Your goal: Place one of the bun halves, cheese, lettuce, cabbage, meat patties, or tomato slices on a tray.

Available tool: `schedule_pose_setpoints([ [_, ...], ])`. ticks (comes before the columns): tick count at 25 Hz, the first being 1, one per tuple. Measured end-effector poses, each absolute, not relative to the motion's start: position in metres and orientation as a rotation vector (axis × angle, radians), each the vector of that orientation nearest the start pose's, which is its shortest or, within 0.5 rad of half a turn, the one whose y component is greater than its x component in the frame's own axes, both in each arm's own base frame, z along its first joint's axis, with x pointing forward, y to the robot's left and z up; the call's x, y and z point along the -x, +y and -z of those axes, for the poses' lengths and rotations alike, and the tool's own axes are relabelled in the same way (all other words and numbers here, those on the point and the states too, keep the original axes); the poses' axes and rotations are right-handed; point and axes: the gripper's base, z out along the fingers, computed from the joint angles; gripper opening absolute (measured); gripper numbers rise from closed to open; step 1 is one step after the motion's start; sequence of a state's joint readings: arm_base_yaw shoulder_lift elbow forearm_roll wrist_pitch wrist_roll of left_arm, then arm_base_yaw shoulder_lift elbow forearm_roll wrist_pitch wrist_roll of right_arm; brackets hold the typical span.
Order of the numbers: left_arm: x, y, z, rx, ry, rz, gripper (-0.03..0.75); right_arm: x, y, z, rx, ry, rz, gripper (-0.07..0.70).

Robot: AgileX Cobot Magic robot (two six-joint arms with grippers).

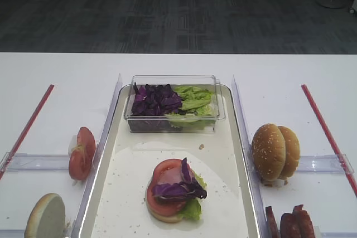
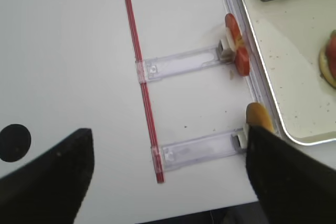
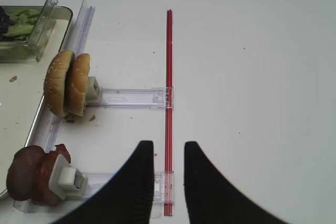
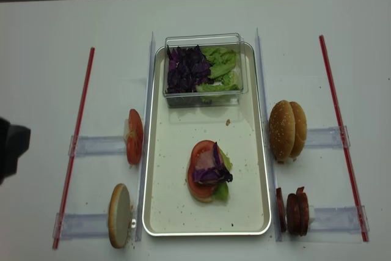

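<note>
Left pincer (image 2: 168, 169) spread wide, empty, and right pincer (image 3: 168, 174) parted, empty, above white tabletop (image 1: 56, 71); cream metal-rimmed tray (image 1: 134, 160) holds crinkled purple cabbage (image 1: 178, 188) on glossy tomato slices (image 1: 164, 188).

White table (image 4: 49, 35) with a tray at its middle

The tray (image 4: 160, 206) lies lengthwise at the centre, flanked by two red strips (image 4: 76, 142) (image 4: 341, 129) and clear plastic holders (image 4: 95, 145). On the left holders stand tomato slices (image 4: 134, 137) and a bun half (image 4: 119, 216) on edge; on the right, two sesame bun halves (image 4: 288, 129) and dark meat patties (image 4: 294, 211).
</note>
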State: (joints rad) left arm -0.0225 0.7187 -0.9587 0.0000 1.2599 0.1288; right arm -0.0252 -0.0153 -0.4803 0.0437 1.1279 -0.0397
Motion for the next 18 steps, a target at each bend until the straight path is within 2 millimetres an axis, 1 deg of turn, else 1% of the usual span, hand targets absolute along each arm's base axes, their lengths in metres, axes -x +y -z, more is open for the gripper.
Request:
schedule_pose_setpoints([
  [4,-0.073,-0.002,-0.348,-0.188,2.484,-0.038,0.545,0.008,0.004,-0.266,0.019,2.115,-0.014,0.193],
  [8,-0.058,-0.002,-0.326,-0.189,2.493,-0.026,0.545,0.008,0.004,-0.266,0.019,2.115,-0.014,0.193],
  [14,-0.050,-0.007,-0.288,-0.191,2.579,0.050,0.545,0.008,0.004,-0.266,0.019,2.115,-0.014,0.193],
  [18,-0.050,-0.008,-0.273,-0.179,2.631,0.072,0.545,0.008,0.004,-0.266,0.017,2.115,-0.015,0.193],
])
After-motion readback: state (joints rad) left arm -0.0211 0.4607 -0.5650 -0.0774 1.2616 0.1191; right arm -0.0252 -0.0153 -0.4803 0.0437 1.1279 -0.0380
